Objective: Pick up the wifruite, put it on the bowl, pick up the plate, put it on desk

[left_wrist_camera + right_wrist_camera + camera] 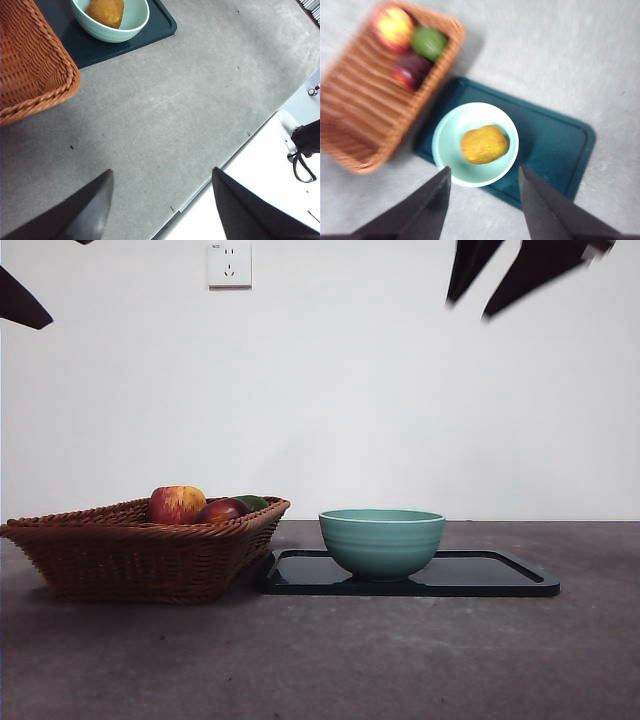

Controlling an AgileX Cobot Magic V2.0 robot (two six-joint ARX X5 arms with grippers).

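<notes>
Right claw point(481, 200): jaws spread, nothing held, high above the bowl point(475, 144); seen in front view as dark blurred tips at top right. Moving over the drop spot, release apparently done. Right wrist picture motion-blurred.

Left claw point(162, 200): jaws apart, empty, over bare surface point(165, 115) near its edge, well apart from the objects; judged waiting.

Wifruite point(484, 144): lying inside bowl, one only, orange-brown in both wrist views; hidden by bowl wall in front view. First half of task judged complete.

Bowl stands on plate point(560, 145), a dark rectangular tray, toward the end nearest the basket point(365, 125). Plate already flat on surface; lifting it next would carry bowl too — tipping risk.

Counts: bowl 1, plate 1, basket 1, wifruite 1. Basket fruit 3: red-yellow apple point(392, 26), green fruit point(429, 43), dark red fruit point(410, 70). Wall socket point(229, 263) 1.
</notes>
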